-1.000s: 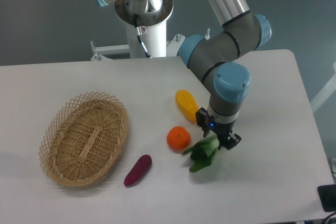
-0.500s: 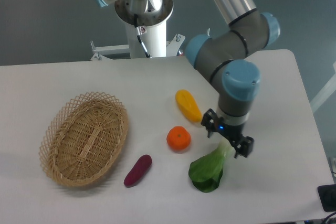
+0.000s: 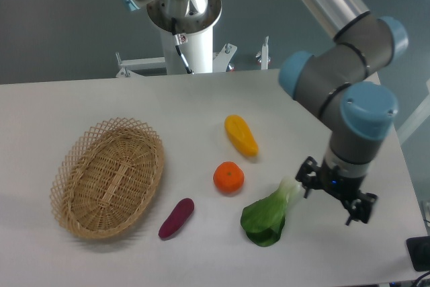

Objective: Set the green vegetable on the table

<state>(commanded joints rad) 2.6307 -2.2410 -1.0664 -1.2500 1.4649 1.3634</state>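
Note:
The green vegetable (image 3: 267, 214) lies flat on the white table (image 3: 94, 102), dark leaves toward the front and its pale stem end pointing up-right. My gripper (image 3: 333, 197) hangs to its right, apart from the stem, open with nothing between its fingers. One dark fingertip (image 3: 307, 182) sits close to the stem end, the other (image 3: 359, 211) farther right.
An orange (image 3: 228, 177) sits just left of the vegetable, a yellow oblong vegetable (image 3: 241, 135) behind it, and a purple eggplant-like piece (image 3: 176, 218) to the front left. An oval wicker basket (image 3: 109, 177) stands at the left. The arm's base post (image 3: 185, 21) rises at the back.
The gripper let go of the green vegetable and moved right, away from it. The vegetable stays lying where it was set down.

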